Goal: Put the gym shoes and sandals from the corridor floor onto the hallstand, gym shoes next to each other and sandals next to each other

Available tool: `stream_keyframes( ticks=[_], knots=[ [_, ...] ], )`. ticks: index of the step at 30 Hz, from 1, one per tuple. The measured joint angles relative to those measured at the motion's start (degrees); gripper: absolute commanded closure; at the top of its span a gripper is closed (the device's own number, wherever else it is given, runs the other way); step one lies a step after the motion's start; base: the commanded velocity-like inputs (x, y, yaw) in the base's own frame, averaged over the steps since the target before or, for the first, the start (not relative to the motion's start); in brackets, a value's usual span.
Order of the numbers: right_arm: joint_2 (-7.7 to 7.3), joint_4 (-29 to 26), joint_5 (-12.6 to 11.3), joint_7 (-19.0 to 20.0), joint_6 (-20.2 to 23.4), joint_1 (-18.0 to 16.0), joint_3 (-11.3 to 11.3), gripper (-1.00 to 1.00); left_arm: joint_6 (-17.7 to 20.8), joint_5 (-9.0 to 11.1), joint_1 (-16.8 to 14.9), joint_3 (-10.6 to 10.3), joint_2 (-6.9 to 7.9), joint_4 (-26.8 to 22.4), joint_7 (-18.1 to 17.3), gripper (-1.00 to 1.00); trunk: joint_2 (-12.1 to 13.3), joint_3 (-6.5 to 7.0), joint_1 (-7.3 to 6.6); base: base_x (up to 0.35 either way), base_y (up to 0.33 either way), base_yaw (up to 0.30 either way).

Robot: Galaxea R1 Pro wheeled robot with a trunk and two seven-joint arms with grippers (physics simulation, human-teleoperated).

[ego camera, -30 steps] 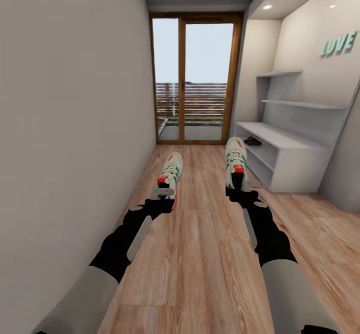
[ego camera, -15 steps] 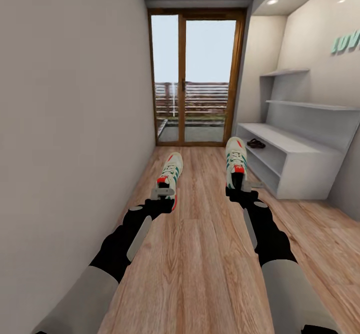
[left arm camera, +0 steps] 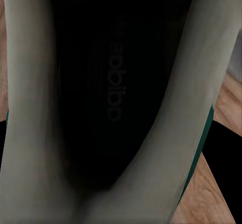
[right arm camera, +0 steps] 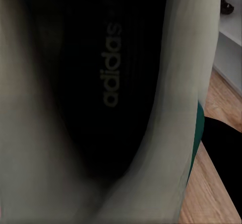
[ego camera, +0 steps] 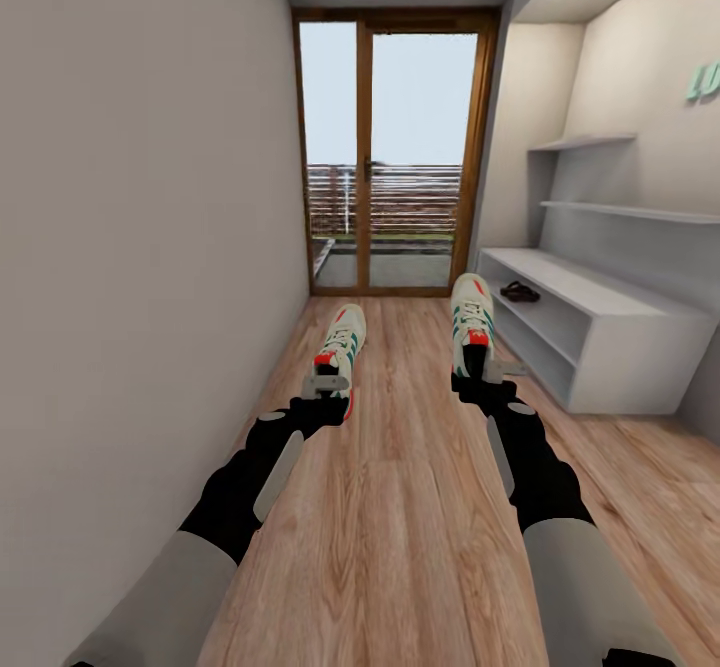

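Two gym shoes carried at mid-frame, toes forward: left gym shoe [ego camera: 340,345] clamped at the heel in left gripper [ego camera: 327,387], right gym shoe [ego camera: 472,322] likewise in right gripper [ego camera: 477,369], kept above corridor floor [ego camera: 400,507] for transport. Sandals [ego camera: 519,292] already on hallstand [ego camera: 610,337], right of frame.

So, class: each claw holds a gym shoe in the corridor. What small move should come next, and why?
Probably roll forward and turn right toward the hallstand: the left claw and right claw each carry a gym shoe, and the rack sits ahead, beyond reach.
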Motion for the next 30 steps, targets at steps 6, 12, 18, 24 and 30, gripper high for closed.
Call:
stream_keyframes(
  ticks=[6,12,18,24,30],
  knots=[
    [0.0,0.0,0.0,0.0,0.0,0.0,0.0,1.0,0.0,0.0,0.0,0.0,0.0,0.0,0.0,1.0,0.0,0.0,0.0,0.345,0.0,0.0],
    [0.01,0.0,0.0,0.0,0.0,0.0,0.0,1.0,0.0,0.0,0.0,0.0,0.0,0.0,0.0,1.0,0.0,0.0,0.0,0.345,0.0,0.0],
    [0.0,0.0,0.0,0.0,-0.1,0.0,0.0,1.0,0.0,0.0,0.0,0.0,0.0,0.0,0.0,1.0,0.0,0.0,0.0,0.345,0.0,0.0],
    [0.0,0.1,-0.1,0.0,-0.1,0.0,0.0,1.0,0.0,0.0,0.0,0.0,0.0,0.0,0.0,1.0,0.0,0.0,0.0,0.345,0.0,0.0],
    [0.0,0.1,-0.1,0.0,-0.1,0.0,0.0,1.0,0.0,0.0,0.0,0.0,0.0,0.0,0.0,1.0,0.0,0.0,0.0,0.345,0.0,0.0]
  ],
)
